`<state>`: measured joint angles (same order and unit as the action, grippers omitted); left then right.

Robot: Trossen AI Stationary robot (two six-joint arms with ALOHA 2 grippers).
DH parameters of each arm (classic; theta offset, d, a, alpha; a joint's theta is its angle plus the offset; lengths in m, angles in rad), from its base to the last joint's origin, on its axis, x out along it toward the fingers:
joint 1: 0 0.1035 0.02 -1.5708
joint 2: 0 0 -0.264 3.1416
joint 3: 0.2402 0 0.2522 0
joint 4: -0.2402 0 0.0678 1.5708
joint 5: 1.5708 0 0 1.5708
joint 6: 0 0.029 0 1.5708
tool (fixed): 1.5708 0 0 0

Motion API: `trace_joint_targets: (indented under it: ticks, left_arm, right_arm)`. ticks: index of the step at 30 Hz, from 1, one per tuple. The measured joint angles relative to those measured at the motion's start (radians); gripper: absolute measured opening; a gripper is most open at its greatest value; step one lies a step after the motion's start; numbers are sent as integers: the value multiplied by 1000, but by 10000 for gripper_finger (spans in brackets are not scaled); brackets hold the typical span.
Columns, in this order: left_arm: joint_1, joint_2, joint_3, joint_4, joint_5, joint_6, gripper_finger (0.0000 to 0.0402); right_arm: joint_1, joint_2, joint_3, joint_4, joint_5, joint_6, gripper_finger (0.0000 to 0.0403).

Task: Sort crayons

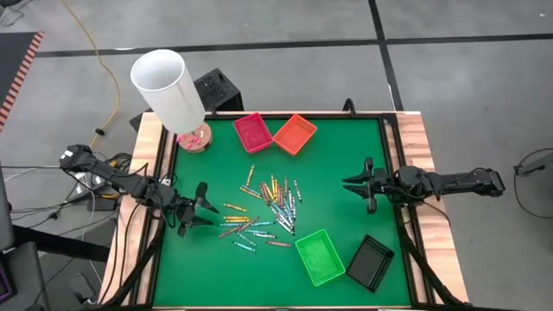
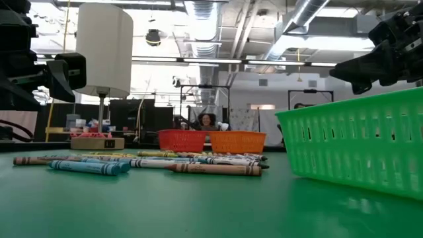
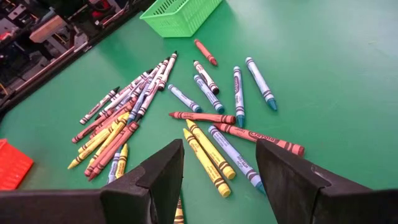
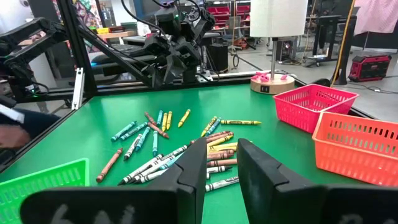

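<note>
From above, the crayons (image 1: 263, 214) lie scattered just beside the green tray (image 1: 319, 257), on its lamp (image 1: 171, 91) side. My left gripper (image 1: 206, 207) hovers open at their edge; my right gripper (image 1: 357, 184) waits apart, empty.

Low down, crayons (image 2: 152, 163) lie flat beside the green tray (image 2: 360, 140).

My left wrist shows parted fingers (image 3: 155, 180) above crayons (image 3: 186, 118).

My right wrist shows fingers (image 4: 264, 171) parted, holding nothing, crayons (image 4: 174, 149) beyond.

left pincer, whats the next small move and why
Probably lower the left pincer onto the nearest crayons. It hangs open at the pile's edge with nothing between its fingers, and the trays look empty. The right pincer waits off to the side.
</note>
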<state>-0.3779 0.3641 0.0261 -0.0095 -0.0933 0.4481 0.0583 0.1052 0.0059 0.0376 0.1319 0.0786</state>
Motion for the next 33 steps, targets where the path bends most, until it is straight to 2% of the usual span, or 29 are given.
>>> trace_joint_targets:
  ticks: [16,18,23,28,31,33]
  left_arm:
    - [0,0,-2,29,-1,-24,192]
    - [0,0,-2,59,21,-74,192]
    - [0,0,-2,110,173,-307,192]
    - [0,-1,-2,219,165,-356,192]
    - [0,0,-2,289,141,-360,192]
    - [0,0,-2,333,130,-358,192]
  right_arm:
    - [0,0,0,0,0,0,100]
    - [0,0,0,0,0,0,100]
    - [0,0,0,0,0,0,100]
    - [0,0,0,3,0,1,100]
    - [2,0,0,16,0,62,100]
    - [1,0,0,43,0,190,100]
